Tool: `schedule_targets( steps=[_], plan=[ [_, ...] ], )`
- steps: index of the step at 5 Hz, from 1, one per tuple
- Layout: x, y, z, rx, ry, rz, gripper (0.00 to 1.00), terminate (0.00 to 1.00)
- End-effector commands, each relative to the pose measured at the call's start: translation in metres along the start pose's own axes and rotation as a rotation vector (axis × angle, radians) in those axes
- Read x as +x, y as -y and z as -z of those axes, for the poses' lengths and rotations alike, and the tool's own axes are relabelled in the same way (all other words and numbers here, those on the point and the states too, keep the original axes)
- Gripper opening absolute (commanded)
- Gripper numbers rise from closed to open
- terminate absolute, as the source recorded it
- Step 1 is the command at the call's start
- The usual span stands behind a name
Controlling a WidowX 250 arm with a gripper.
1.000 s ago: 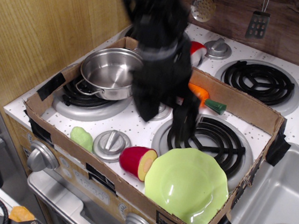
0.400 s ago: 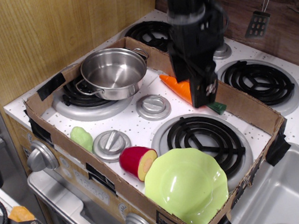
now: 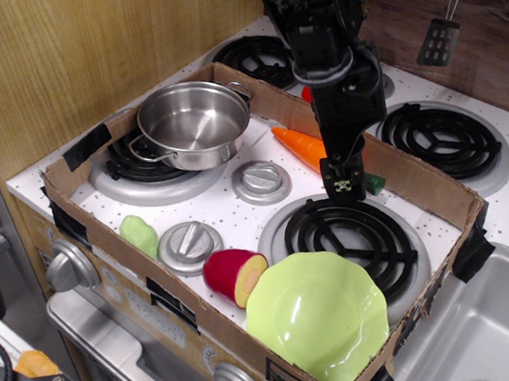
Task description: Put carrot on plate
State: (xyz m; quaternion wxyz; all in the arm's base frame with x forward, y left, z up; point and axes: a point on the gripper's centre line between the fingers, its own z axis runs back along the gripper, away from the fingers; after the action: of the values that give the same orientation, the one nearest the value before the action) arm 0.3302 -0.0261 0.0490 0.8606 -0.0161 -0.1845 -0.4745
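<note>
Gripper (image 3: 342,184) lowered right over the thick, stem end of the carrot (image 3: 300,144), jaw state impossible to tell from this angle, grasp not confirmed. Lay flat on the white stovetop at the back of the cardboard box (image 3: 421,177), well apart from the plate (image 3: 318,315) at the front. Nothing placed yet; lift, carry and drop onto the bare plate all remaining, by the look of it

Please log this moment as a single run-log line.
phase: approach | gripper: above carrot's thick end, grasp unclear | carrot: on stovetop by back cardboard wall | plate: front right, empty
</note>
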Motion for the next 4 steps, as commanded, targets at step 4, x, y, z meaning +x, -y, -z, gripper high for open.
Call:
schedule_targets(
  steps=[4],
  plan=[
    [-0.015, -0.023, 0.016, 0.004, 0.031, 0.497, 1.0, 0.0]
  ],
)
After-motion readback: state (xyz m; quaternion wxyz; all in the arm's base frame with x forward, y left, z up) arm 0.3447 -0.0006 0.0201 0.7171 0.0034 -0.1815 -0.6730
